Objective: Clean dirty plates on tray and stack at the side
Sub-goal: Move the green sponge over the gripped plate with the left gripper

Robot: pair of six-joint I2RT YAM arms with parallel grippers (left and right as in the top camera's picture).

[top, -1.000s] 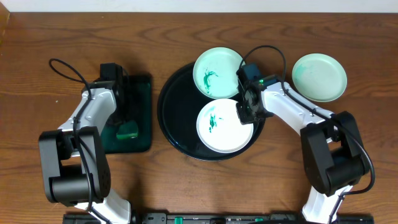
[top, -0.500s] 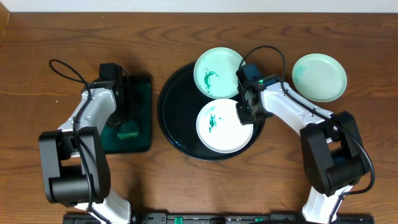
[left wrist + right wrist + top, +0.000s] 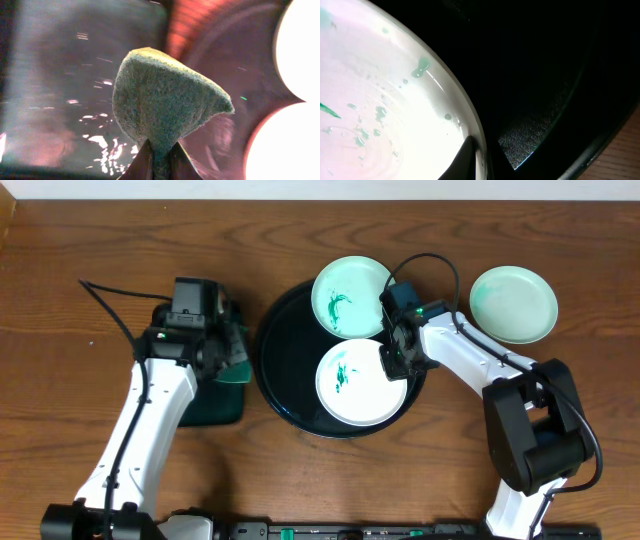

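A white plate (image 3: 355, 390) and a teal plate (image 3: 348, 295), both green-smeared, lie on the black tray (image 3: 285, 370). A third plate (image 3: 513, 303) sits off it

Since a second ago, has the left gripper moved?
Yes. The left gripper, holding the sponge, has swung off the small tray toward the round tray, rightward in the overhead view.

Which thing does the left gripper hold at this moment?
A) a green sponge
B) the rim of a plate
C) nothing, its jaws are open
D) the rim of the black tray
A: in the left wrist view the left gripper is shut on the lower end of the green sponge, which stands up from between its fingers.
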